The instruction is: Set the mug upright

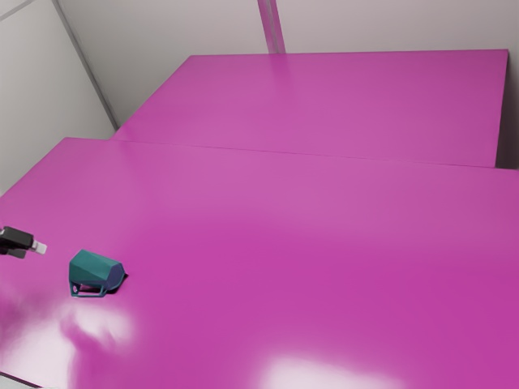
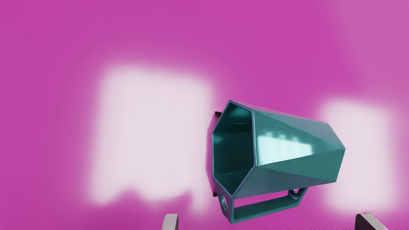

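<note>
1. At the exterior view's left, the black two-finger gripper (image 2: 268, 222) is spread wide, pinching nothing.
2. Next, near but apart from it, the faceted teal mug (image 1: 96, 271) lies on its side, its angular loop handle (image 2: 265, 208) sideways. The approach looks like the step in hand; next calls for a careful descent and firm grip, then a lift and a turn mouth-up.
3. Farther right stretches the glossy magenta table (image 1: 324, 227).
</note>
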You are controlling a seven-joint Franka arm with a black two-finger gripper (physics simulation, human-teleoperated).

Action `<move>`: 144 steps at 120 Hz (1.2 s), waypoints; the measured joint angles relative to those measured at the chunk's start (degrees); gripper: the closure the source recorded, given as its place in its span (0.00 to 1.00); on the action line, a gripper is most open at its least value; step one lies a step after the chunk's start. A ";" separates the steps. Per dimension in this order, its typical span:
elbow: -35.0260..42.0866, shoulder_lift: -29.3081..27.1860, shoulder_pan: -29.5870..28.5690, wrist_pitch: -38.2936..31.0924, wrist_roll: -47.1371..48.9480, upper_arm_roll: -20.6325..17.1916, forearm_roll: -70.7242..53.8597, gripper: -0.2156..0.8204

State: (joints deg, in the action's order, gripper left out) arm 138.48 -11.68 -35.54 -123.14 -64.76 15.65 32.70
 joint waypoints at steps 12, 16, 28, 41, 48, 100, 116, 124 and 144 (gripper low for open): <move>0.20 2.58 0.02 -2.37 -3.29 -0.07 1.58 0.21; 0.21 3.38 0.02 -3.11 -4.28 -0.08 2.13 0.21; 0.23 5.14 0.07 -4.83 -6.94 -0.13 3.31 0.21; 0.24 6.57 0.09 -6.42 -9.40 -0.53 4.80 0.21; 0.24 6.78 0.33 -7.41 -10.56 -0.70 5.58 0.22; 4.30 6.23 0.68 -10.07 -21.23 -1.99 18.78 0.22; 4.80 6.23 0.70 -9.72 -23.96 -2.29 21.13 0.22; 5.38 6.19 0.73 -9.48 -25.46 -2.39 22.94 0.22; 6.30 6.26 0.74 -9.14 -29.03 -3.75 27.22 0.22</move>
State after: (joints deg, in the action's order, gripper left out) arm 144.77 -5.42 -34.80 -132.28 -93.79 11.90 59.91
